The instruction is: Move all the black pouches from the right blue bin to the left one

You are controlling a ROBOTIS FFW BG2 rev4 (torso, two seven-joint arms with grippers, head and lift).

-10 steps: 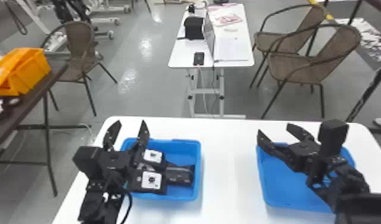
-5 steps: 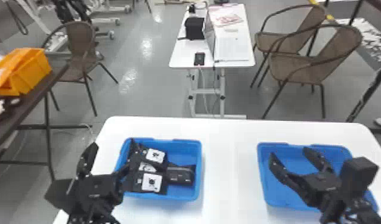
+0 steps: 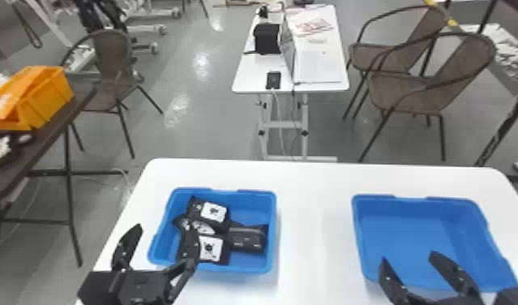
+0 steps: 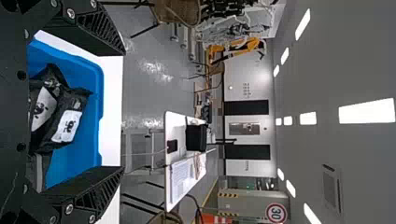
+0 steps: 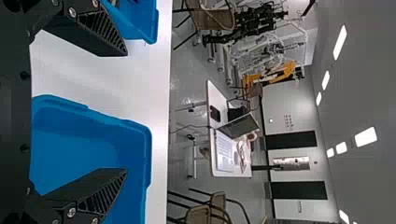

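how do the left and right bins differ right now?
Left bin holds black pouches with white labels; right bin shows bare blue floor.
In the head view, one finger of the left end effector overlaps the left bin; both fingers of the right end effector overlap the right bin.
Shared: blue, open-topped, on the white table.

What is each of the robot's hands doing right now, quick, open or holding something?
Left hand: open, holding nothing, by the left blue bin.
Right hand: open, also empty, by the right blue bin.
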